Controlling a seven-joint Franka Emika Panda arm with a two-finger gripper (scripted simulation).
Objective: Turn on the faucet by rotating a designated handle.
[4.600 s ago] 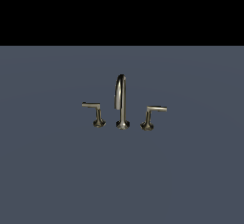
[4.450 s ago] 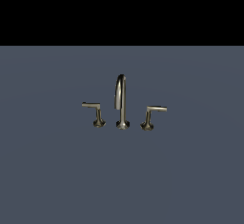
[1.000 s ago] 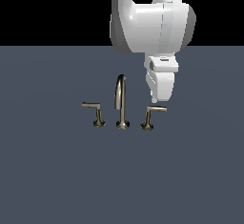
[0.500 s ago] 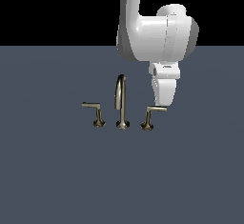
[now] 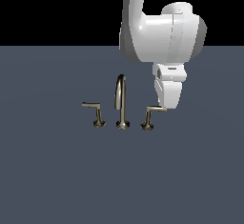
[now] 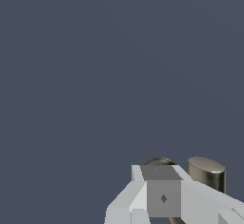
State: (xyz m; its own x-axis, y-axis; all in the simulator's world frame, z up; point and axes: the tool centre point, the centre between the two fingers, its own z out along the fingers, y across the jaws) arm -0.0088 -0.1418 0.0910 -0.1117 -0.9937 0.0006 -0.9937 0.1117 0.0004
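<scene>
Faucet (image 5: 122, 101) stands mid-counter (image 5: 57, 170): arched spout in the middle, one lever handle on each side. The designated handle (image 5: 150, 116) is on the exterior view's right, its bar jutting toward that side.

Gripper (image 5: 167, 105) hangs nose-down over the outer end of that bar, tip level with it and covering the bar's end. Touching or just beside: cannot tell. The wrist view shows only the gripper's grey body (image 6: 162, 197) with a rounded metal part just behind it and a flat-ended metal piece just to the right. Whether the jaws are apart or together, cannot tell from either view.

Judged step: set against the bar, then swing it.

- Contact near the bar's far end for best leverage.
- Push sideways in an arc about the post, not straight.
- Hold height; dropping risks slipping under or off the thin bar.
- Steer clear of the spout.
</scene>
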